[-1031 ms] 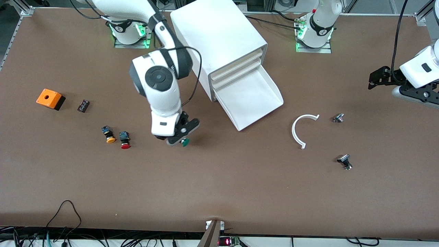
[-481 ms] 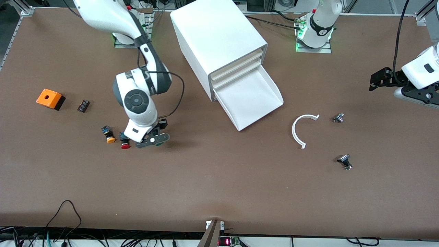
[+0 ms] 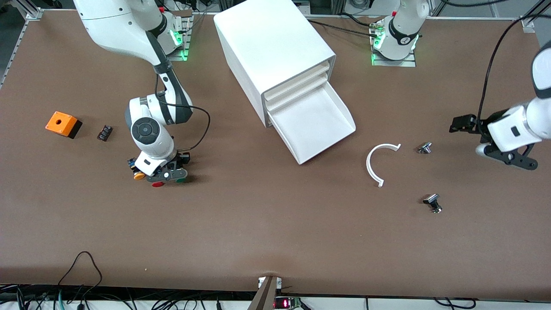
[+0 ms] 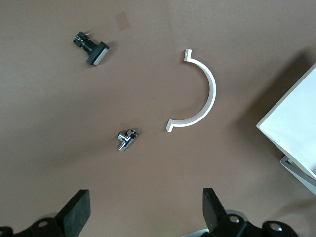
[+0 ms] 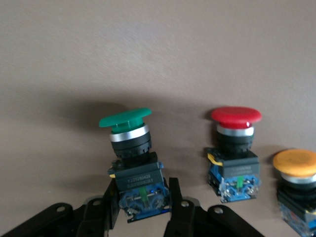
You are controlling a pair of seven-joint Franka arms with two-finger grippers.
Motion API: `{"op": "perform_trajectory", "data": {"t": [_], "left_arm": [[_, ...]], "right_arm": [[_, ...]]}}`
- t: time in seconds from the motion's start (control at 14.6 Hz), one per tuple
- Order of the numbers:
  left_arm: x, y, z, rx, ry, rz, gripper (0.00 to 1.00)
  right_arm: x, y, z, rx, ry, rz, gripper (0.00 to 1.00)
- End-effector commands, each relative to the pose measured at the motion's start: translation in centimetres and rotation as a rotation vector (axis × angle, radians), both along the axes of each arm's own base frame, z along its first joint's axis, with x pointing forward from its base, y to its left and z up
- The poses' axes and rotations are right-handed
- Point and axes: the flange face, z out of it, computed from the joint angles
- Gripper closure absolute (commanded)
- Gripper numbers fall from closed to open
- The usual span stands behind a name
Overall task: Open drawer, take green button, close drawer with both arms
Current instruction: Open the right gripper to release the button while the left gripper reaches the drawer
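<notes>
The drawer (image 3: 320,122), the lowest of the white cabinet (image 3: 275,47), is pulled out and shows a bare white floor. My right gripper (image 3: 168,174) is shut on the blue-black body of the green-capped button (image 5: 129,143), low over the table. It sits right beside the red-capped button (image 5: 236,148), whose red cap (image 3: 157,184) shows next to the green cap (image 3: 181,180). The right gripper's fingers (image 5: 174,207) clamp the body, and the button tilts slightly. My left gripper (image 3: 508,158) hangs open and empty (image 4: 145,212) over the left arm's end of the table.
An orange-capped button (image 3: 138,175) stands beside the red one. An orange box (image 3: 63,124) and a small dark part (image 3: 104,132) lie toward the right arm's end. A white arc (image 3: 375,165) and two metal parts (image 3: 425,148) (image 3: 433,203) lie near the left gripper.
The right arm has carried the green button from near the drawer toward the right arm's end, down beside the red button. The left arm has shifted lower and toward the metal parts.
</notes>
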Motion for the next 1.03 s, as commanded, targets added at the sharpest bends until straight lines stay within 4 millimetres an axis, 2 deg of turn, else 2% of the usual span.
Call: {"op": "perform_trajectory", "data": {"t": [0.0,0.14,0.21,0.34,0.48,0.62,0.69,0.82,0.96], "left_arm": [[0.2,-0.2,-0.8,-0.083,-0.016,0.020,0.00],[0.5,-2.0,-3.0,-0.078,-0.022,0.155,0.00],[0.5,-4.6,-4.2,-0.057,-0.022,0.232,0.00],[0.6,-8.4,-6.3,-0.020,-0.023,0.355,0.00],[0.9,-11.6,-10.2,0.006,-0.009,0.460,0.00],[0.2,-15.6,-14.2,0.010,-0.056,0.517,0.00],[-0.4,-17.5,-16.2,0.005,-0.085,0.549,0.00],[-1.3,-21.2,-19.5,-0.003,-0.128,0.634,0.00],[-2.0,-24.1,-22.1,-0.005,-0.125,0.655,0.00]], "right_arm": [[-0.8,-1.5,0.3,0.020,0.003,-0.046,0.50],[-0.1,-1.0,0.8,0.024,-0.009,-0.072,0.00],[0.0,-0.7,1.4,0.023,-0.009,-0.100,0.00],[0.7,-0.2,3.0,0.018,0.003,-0.131,0.00],[1.8,0.6,5.2,0.009,0.020,-0.174,0.00],[3.0,1.6,8.4,0.005,0.025,-0.211,0.00],[3.8,1.9,10.5,0.000,0.027,-0.215,0.00],[5.3,2.4,14.7,-0.011,0.040,-0.225,0.00],[6.1,2.6,18.2,-0.011,0.033,-0.230,0.00]]}}
